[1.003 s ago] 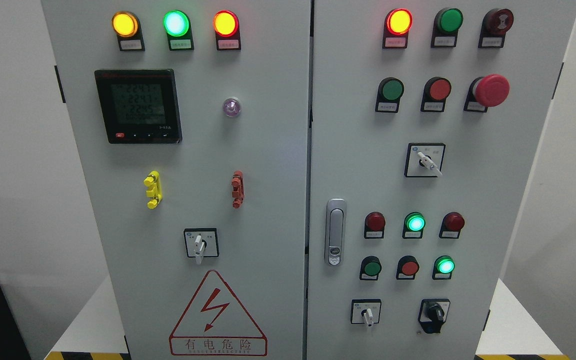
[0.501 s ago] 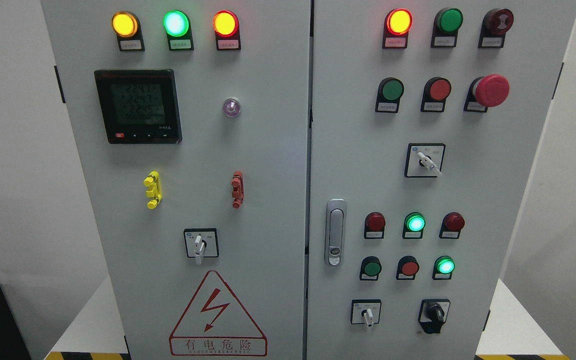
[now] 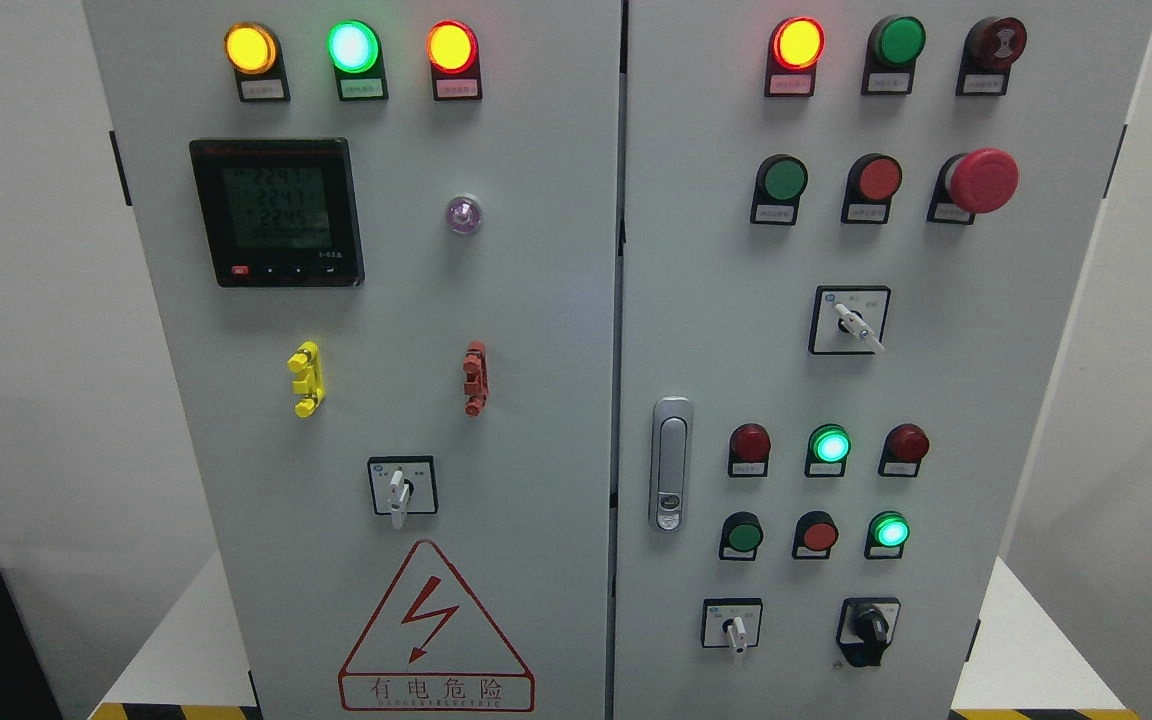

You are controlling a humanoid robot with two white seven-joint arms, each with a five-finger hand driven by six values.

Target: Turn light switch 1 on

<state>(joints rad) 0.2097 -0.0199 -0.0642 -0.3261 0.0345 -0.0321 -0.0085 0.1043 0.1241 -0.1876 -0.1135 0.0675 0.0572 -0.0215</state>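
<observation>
A grey two-door electrical cabinet (image 3: 556, 330) fills the head view. Its right door carries rows of round buttons and lamps: a dark green button (image 3: 784, 179) and a red button (image 3: 878, 179) in the upper row, a lit green lamp (image 3: 830, 445) between two dark red lamps, and lower down a dark green button (image 3: 742, 536), a red button (image 3: 818, 535) and a lit green button (image 3: 890, 531). The labels are too small to read, so I cannot tell which control is light switch 1. Neither of my hands is in view.
A red mushroom stop button (image 3: 982, 181) sticks out at the upper right. White-handled rotary switches (image 3: 855, 322) (image 3: 397, 491) (image 3: 735, 631) and a black knob (image 3: 870, 626) sit on the doors. A door handle (image 3: 671, 464), a meter (image 3: 278, 212) and a warning triangle (image 3: 434, 630) also show.
</observation>
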